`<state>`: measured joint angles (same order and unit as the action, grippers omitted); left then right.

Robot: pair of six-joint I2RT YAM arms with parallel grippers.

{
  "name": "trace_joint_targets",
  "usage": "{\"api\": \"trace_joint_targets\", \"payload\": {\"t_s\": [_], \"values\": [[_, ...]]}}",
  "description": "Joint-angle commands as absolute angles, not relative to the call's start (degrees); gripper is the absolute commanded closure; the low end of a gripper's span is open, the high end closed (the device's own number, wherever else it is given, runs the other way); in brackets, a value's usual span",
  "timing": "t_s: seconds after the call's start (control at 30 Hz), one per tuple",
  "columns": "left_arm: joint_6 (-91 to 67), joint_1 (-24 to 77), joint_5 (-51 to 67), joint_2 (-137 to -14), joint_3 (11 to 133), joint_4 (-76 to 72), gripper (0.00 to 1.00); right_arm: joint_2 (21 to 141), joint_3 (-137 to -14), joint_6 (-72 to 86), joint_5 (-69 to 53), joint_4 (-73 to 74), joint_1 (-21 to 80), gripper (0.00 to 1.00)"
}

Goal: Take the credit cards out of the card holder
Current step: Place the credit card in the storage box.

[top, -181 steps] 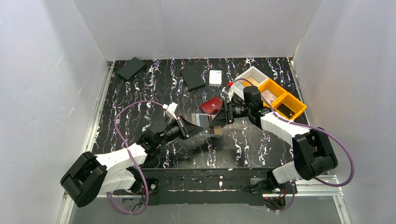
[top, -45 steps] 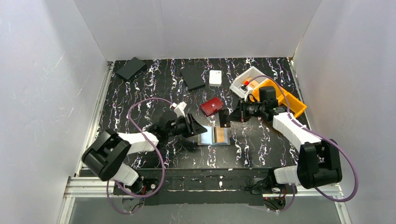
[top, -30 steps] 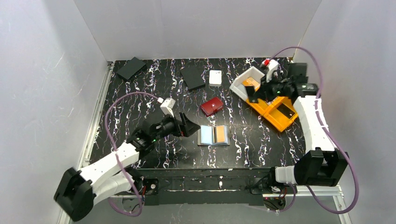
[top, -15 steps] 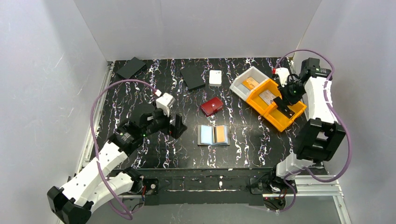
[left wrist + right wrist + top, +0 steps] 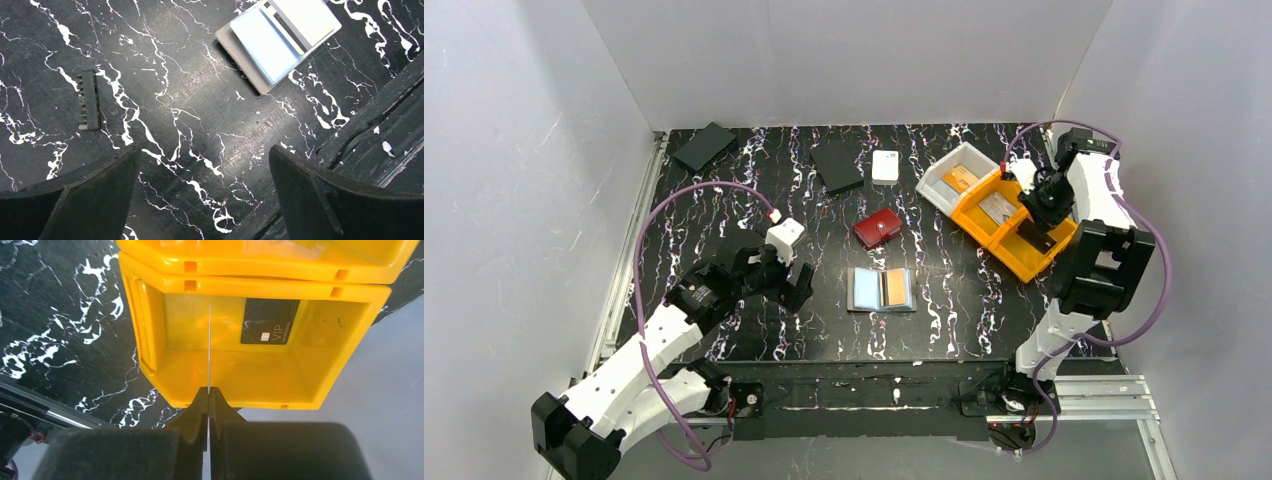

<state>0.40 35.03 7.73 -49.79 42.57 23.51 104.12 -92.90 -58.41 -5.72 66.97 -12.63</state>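
Grey card holder [image 5: 242, 57] lies open flat, light blue card [image 5: 864, 289] beside orange card [image 5: 893, 288] inside

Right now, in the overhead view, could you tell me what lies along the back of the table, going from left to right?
flat black square → second flat black square → small white case → white bin → yellow bins. The dark red case is left out, as it overlaps these in the order.

The left arm [image 5: 656, 335] and right arm [image 5: 1096, 188] have white shells, chunky black joints and looping purple cables [image 5: 704, 184].
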Motion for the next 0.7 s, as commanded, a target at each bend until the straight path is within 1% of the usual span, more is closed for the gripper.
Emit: {"api": "trace_joint_targets", "payload": {"t_s": [0.0,0.17,0.43,0.67], "values": [[2.1,34.8,5.9,-48.9,42.2,24.9,0.02,105.6,-93.0,-60.9,-3.0,67.5,-12.7,0.99],[2.1,34.8,5.6,-49.0,42.2,24.9,0.02,107.1,-91.5,-61.0,-3.7,65.3,-12.7,0.99],[2.2,34.8,5.4,-49.2,42.2,24.9,0.02,112.7,-92.3,-58.9,-6.8,63.0,-12.7,0.99],[2.2,34.8,5.2,-49.4,42.1,24.8,0.02,114.9,-92.0,-57.7,-6.8,60.2,-12.8,0.99]]}}
